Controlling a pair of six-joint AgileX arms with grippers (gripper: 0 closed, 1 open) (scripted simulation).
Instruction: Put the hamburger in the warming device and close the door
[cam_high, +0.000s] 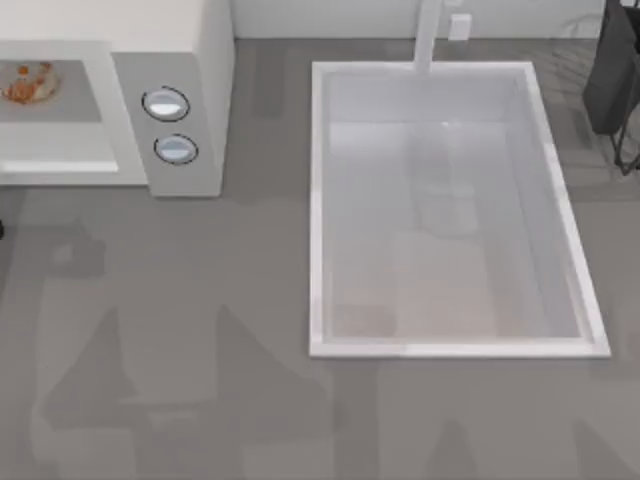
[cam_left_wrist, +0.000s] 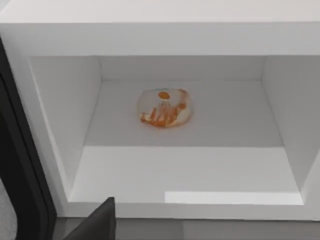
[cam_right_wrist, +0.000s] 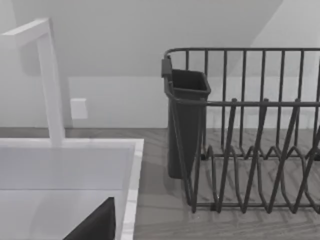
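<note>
Dark gripper tips edge both wrist views, finger state impossible to tell; hamburger (cam_left_wrist: 164, 107) lies inside the warming device (cam_high: 185, 60) at the table's far left corner, toward the cavity's back wall.

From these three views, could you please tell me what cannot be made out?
- Microwave door: in the top view it is cut off by the left edge; in the left wrist view a dark edge may be it.
- Left pincer and right pincer: one dark corner each, cropped by the frame.
- Hamburger: layers blurred.
</note>
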